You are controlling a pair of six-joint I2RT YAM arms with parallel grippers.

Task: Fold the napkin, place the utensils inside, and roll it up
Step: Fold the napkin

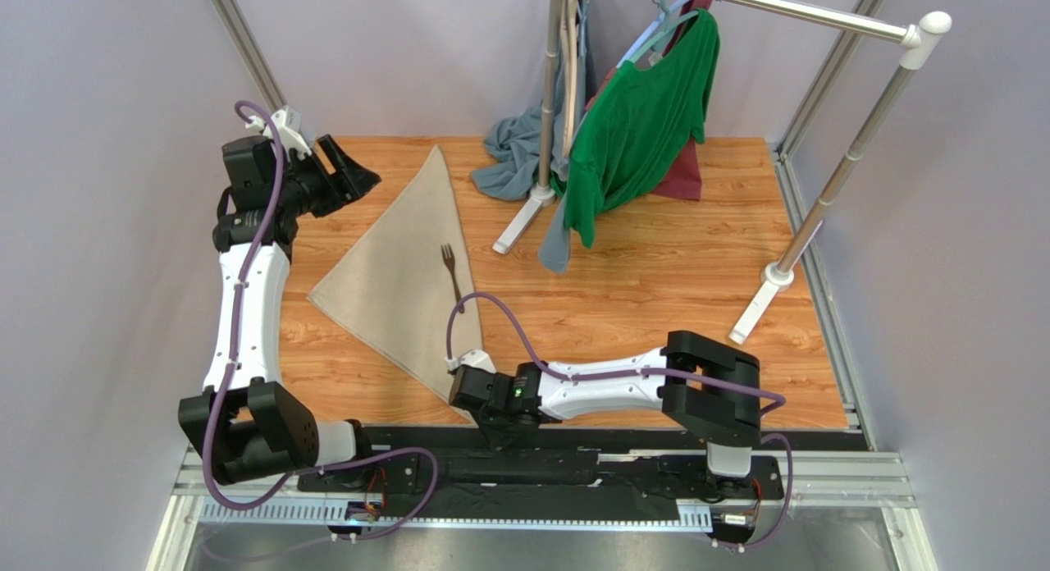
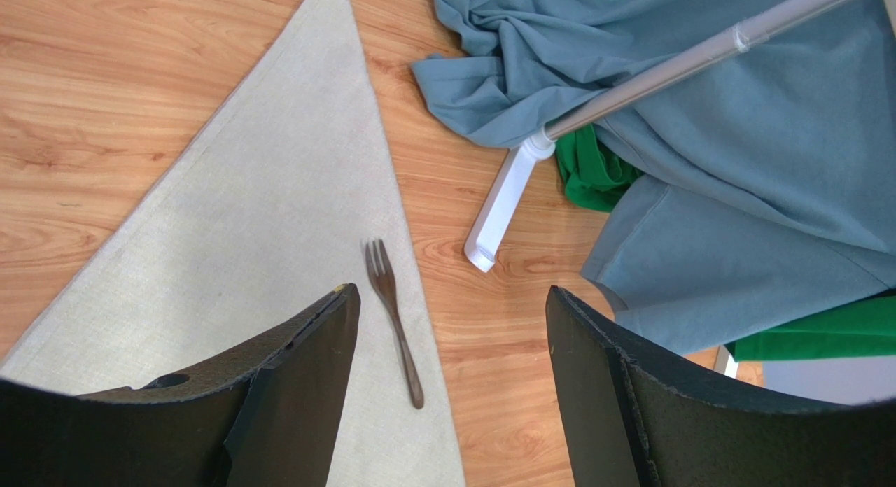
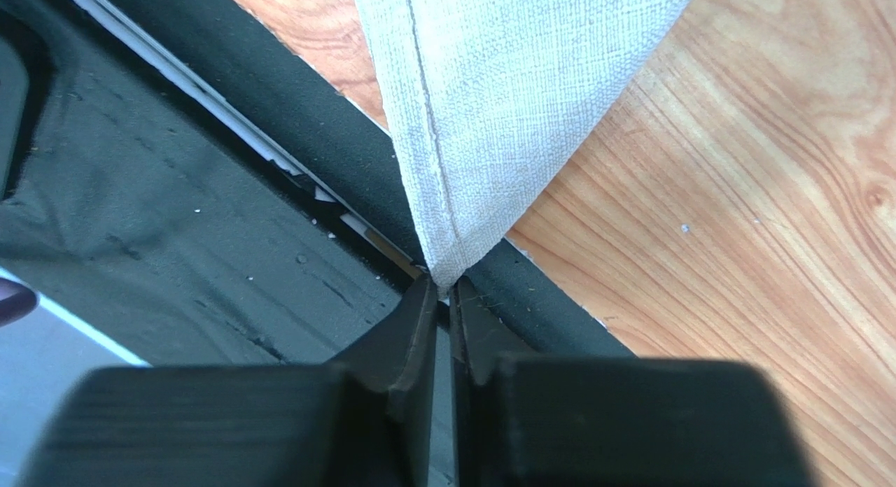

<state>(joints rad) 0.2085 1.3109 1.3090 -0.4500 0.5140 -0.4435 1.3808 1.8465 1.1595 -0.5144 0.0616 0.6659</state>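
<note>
Right fingers (image 3: pixel 415 335), arm stretched low leftward, pinch the napkin (image 3: pixel 505 88) corner.

Dark fork (image 1: pixel 451 272) atop triangular beige napkin (image 1: pixel 394 288)

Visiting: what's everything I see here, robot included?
beige woven napkin: one, tan, folded triangle on the table
slim dark wooden fork: one, dark, on the napkin near its right edge
grey-blue cloth: one, crumpled by the rack's foot
green shirt: one, hanging on the rack
dark red garment: one, behind the shirt
metal clothes rack: one, silver, far right
wooden table: one, orange-brown, underneath
left gripper: one, black, open, far left
right gripper: one, black, shut at napkin's near corner
</note>
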